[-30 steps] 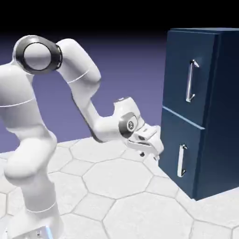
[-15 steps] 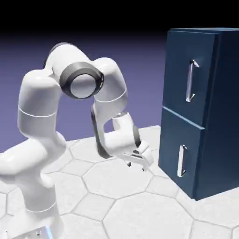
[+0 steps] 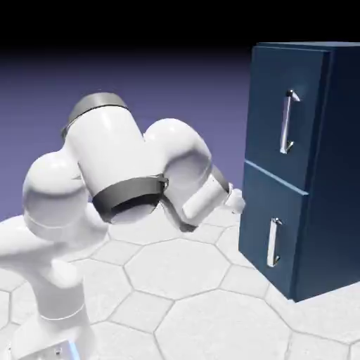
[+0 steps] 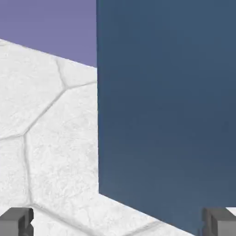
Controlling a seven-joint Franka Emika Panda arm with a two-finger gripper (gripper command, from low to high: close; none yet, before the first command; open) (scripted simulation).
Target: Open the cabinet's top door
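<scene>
Blue-violet backdrop filled the far side of the room, darkening to black at the top, and pale floor [image 3: 232, 316] with large many-sided tiles ran beneath everything. On it, toward the exterior view's right, stood the navy cabinet [image 3: 337, 176]. Its top door [image 3: 274, 112] was closed, flush above the seam, with the upright silver handle [image 3: 285, 123] untouched. Below, the bottom door [image 3: 264, 225] was closed too, its own bar [image 3: 273, 242] in place.

Nothing of the opening had been done, as far as I could see. The white arm [image 3: 119, 155] was bent, its hand end near the cabinet's near edge, lower than the upper handle. The fingers [image 4: 115, 222] stood wide apart with nothing between them; only tile and a plain navy face showed beyond. Left to do, I judged, was everything: rising to the upper handle, gripping it and swinging the door out.
</scene>
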